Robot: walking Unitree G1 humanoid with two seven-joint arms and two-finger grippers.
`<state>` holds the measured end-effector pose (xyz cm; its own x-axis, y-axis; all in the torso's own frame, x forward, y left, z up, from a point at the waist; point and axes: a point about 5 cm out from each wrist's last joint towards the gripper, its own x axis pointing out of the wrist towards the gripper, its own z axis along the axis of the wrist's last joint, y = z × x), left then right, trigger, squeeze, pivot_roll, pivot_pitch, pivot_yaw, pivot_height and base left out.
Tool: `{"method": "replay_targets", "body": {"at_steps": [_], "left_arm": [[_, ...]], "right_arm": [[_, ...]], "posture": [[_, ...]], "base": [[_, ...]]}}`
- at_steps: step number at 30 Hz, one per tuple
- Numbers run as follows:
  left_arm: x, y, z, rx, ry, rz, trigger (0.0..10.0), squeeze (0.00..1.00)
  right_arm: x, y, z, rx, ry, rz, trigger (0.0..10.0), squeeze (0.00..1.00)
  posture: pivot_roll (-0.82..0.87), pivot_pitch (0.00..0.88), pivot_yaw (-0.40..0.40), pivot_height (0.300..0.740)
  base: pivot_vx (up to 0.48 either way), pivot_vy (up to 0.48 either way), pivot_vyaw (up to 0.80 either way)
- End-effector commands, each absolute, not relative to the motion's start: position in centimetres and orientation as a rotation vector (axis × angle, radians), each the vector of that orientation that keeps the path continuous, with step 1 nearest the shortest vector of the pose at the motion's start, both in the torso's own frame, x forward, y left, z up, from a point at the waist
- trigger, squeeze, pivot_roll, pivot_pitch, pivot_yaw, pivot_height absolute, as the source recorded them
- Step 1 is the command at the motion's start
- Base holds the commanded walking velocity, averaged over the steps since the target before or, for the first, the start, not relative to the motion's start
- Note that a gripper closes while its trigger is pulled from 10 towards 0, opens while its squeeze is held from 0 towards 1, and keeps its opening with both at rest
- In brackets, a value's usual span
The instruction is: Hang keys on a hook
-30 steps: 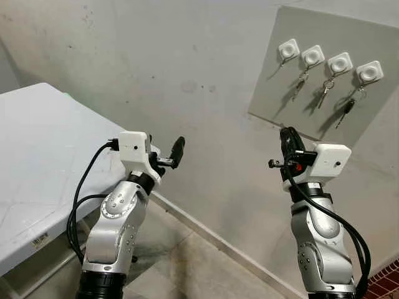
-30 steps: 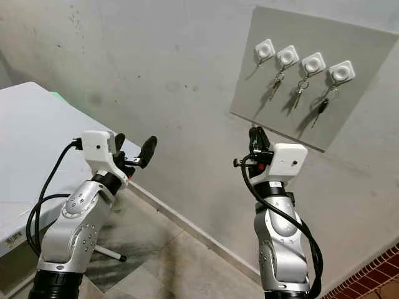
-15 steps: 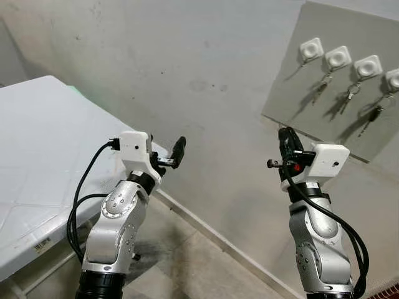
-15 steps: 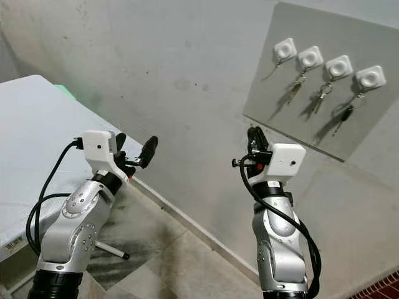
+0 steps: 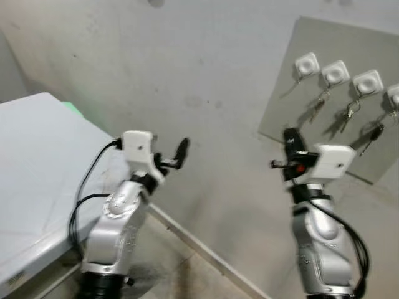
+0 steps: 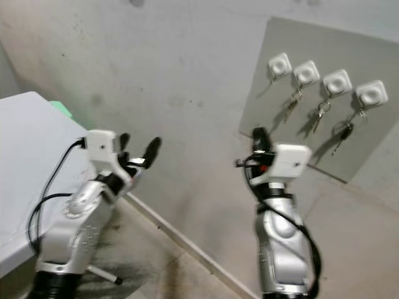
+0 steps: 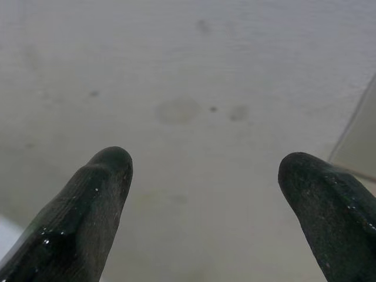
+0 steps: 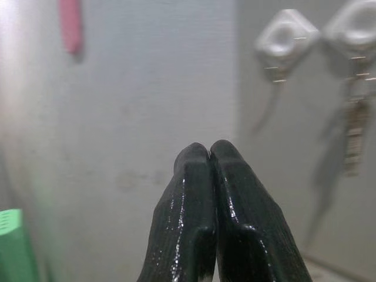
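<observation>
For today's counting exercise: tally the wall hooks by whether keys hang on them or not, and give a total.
Hooks with keys: 3
Hooks without keys: 1
Total: 4 hooks

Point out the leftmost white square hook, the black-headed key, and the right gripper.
leftmost white square hook [image 6: 279, 64], right eye view, centre of its face
black-headed key [image 6: 346, 131], right eye view, its black head
right gripper [image 8: 210, 154], right wrist view, where the fingertips meet
</observation>
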<state>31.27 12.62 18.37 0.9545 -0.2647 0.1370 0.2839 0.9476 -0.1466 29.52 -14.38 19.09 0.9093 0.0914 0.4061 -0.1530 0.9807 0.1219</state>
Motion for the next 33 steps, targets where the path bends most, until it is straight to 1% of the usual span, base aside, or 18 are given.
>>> {"method": "replay_targets", "body": {"at_steps": [1, 9, 11, 14, 20, 27, 28, 29, 30, 31, 33], "left_arm": [[31.2, 11.4, 18.8, -0.165, -0.124, -0.325, 10.0, 0.0], [31.1, 11.3, 18.8, -0.173, -0.126, -0.321, 10.0, 0.0], [31.2, 11.4, 18.8, -0.174, -0.143, -0.281, 10.0, 0.0], [31.1, 11.0, 18.9, -0.168, -0.151, -0.317, 10.0, 0.0], [31.1, 10.5, 19.2, -0.167, -0.166, -0.326, 10.0, 0.0], [31.1, 9.7, 19.5, -0.159, -0.181, -0.376, 10.0, 0.0], [31.1, 9.7, 19.5, -0.156, -0.179, -0.383, 10.0, 0.0], [31.0, 9.5, 19.5, -0.151, -0.175, -0.396, 10.0, 0.0], [31.0, 9.5, 19.5, -0.151, -0.175, -0.396, 10.0, 0.0], [30.9, 9.5, 19.4, -0.157, -0.172, -0.402, 10.0, 0.0], [30.9, 9.4, 19.4, -0.16, -0.171, -0.402, 10.0, 0.0]], "right_arm": [[29.3, -15.5, 19.5, 0.142, -0.434, 0.094, 10.0, 0.0], [29.3, -15.5, 19.5, 0.14, -0.433, 0.094, 10.0, 0.0], [29.3, -15.5, 19.5, 0.137, -0.433, 0.094, 10.0, 0.0], [29.4, -15.4, 19.5, 0.128, -0.433, 0.098, 10.0, 0.0], [29.5, -15.5, 19.6, 0.12, -0.434, 0.113, 10.0, 0.0], [29.6, -15.5, 19.6, 0.108, -0.429, 0.136, 10.0, 0.0], [29.6, -15.4, 19.3, 0.103, -0.412, 0.154, 10.0, 0.0], [29.5, -14.8, 18.3, 0.097, -0.342, 0.219, 10.0, 0.0], [29.5, -14.8, 18.3, 0.097, -0.342, 0.219, 10.0, 0.0], [29.2, -14.3, 17.2, 0.072, -0.283, 0.28, 10.0, 0.0], [28.8, -13.9, 16.4, 0.055, -0.243, 0.323, 10.0, 0.0]], "posture": [[0.03, 0.009, -0.061, 0.74], [0.02, 0.011, -0.059, 0.74], [0.02, 0.011, -0.059, 0.74], [0.02, 0.011, -0.06, 0.74], [0.02, 0.011, -0.066, 0.74], [0.03, 0.012, -0.075, 0.74], [0.02, 0.011, -0.076, 0.74], [0.02, 0.01, -0.077, 0.74], [0.02, 0.01, -0.077, 0.74], [0.02, 0.009, -0.079, 0.74], [0.02, 0.009, -0.079, 0.74]], "base": [[0.401, 0.0, 0.0], [0.401, 0.0, 0.0], [0.0, 0.0, 0.0], [0.0, 0.0, 0.0], [0.0, 0.0, 0.0], [0.0, 0.0, 0.0], [0.0, 0.0, 0.0], [0.0, 0.0, 0.0], [0.0, 0.0, 0.0], [0.0, 0.0, 0.0], [0.0, 0.0, 0.0]]}}
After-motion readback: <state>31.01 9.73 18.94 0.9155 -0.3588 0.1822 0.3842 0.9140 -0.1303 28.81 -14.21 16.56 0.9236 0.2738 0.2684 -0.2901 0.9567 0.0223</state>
